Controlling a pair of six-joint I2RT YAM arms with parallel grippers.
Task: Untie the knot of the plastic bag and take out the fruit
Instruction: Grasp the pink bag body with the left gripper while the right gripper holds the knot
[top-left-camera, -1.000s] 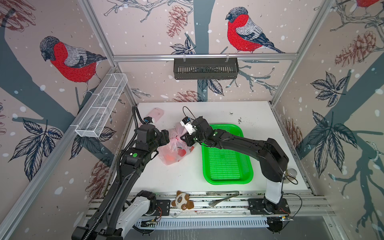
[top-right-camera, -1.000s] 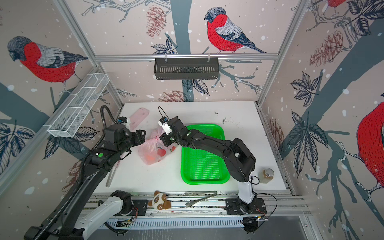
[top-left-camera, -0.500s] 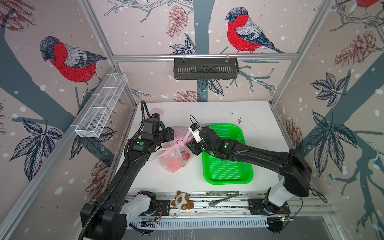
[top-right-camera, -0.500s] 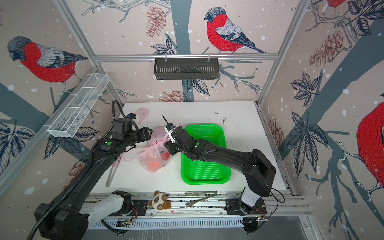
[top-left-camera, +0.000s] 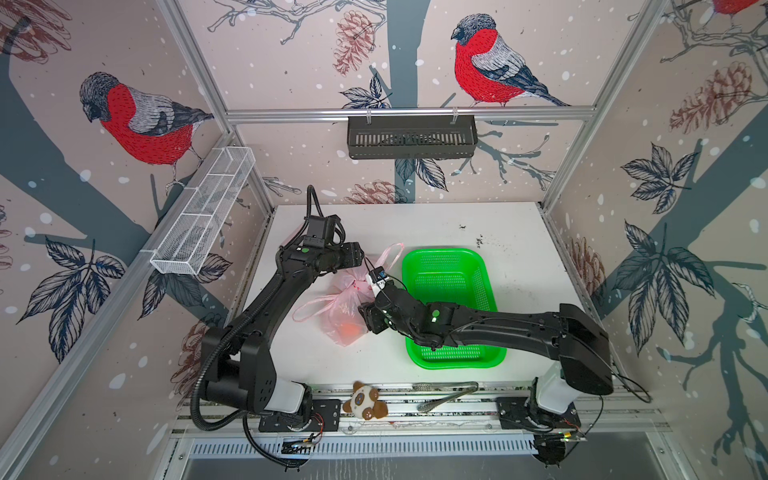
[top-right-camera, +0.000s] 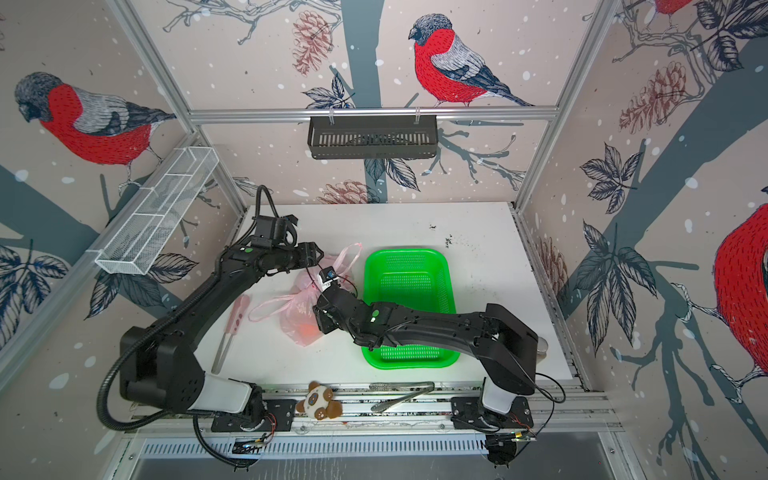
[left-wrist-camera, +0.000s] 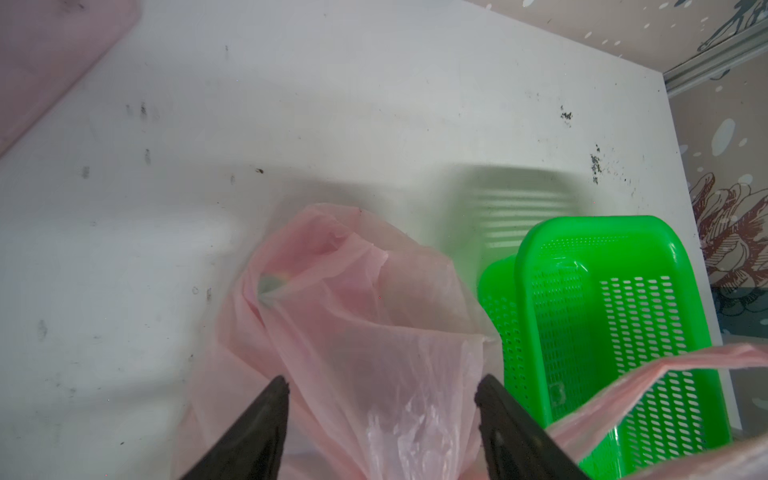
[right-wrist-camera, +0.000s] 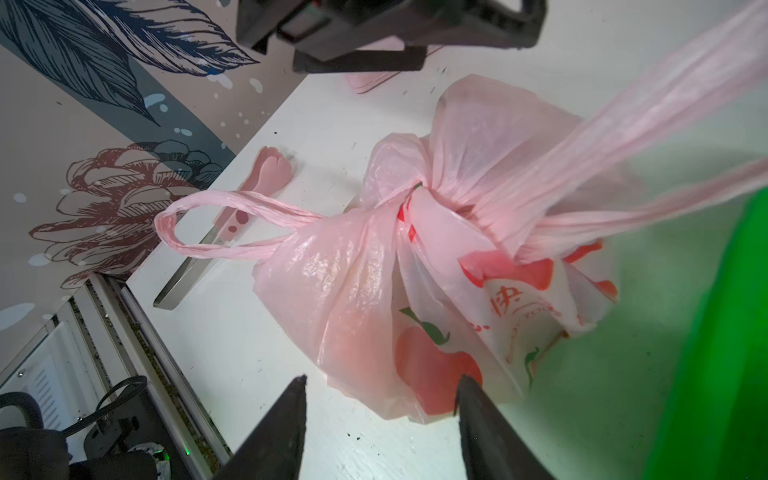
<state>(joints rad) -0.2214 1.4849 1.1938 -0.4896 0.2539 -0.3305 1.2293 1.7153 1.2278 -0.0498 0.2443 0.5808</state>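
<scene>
Nearest, on the front rail, lie a brown-and-white plush toy (top-left-camera: 365, 405) and metal tongs (top-left-camera: 446, 394), both off the white table (top-left-camera: 523, 282). Next, the right gripper (right-wrist-camera: 382, 377) points at the near end of the plastic bag (right-wrist-camera: 357, 291). Its jaws stand apart with nothing between them, and the bag lies just beyond the fingertips. In both top views the arm's own body hides these fingers.

The bag rests on the table just left of the green basket (top-left-camera: 443, 250), whose near half the right arm covers. Through the film only one orange ball of the fruit (top-left-camera: 350, 330) shows clearly. Red fruit printed on the bag makes the rest of the contents hard to separate.

The knot (right-wrist-camera: 419, 195) is tied, bunched at the bag's top. One handle loop (right-wrist-camera: 199, 226) lies slack on the table. The other handle loop (right-wrist-camera: 623, 124) stretches out of the frame, its end unseen. Pink-tipped metal tongs lie left of the bag in a top view.

Farther on, the left gripper (left-wrist-camera: 383, 377) hovers over the bag's far end, jaws wide apart, with thin film lying between them unclamped. Whether either finger touches the film cannot be told. Farthest, a pink case (left-wrist-camera: 41, 62) is cut off by the frame edge.
</scene>
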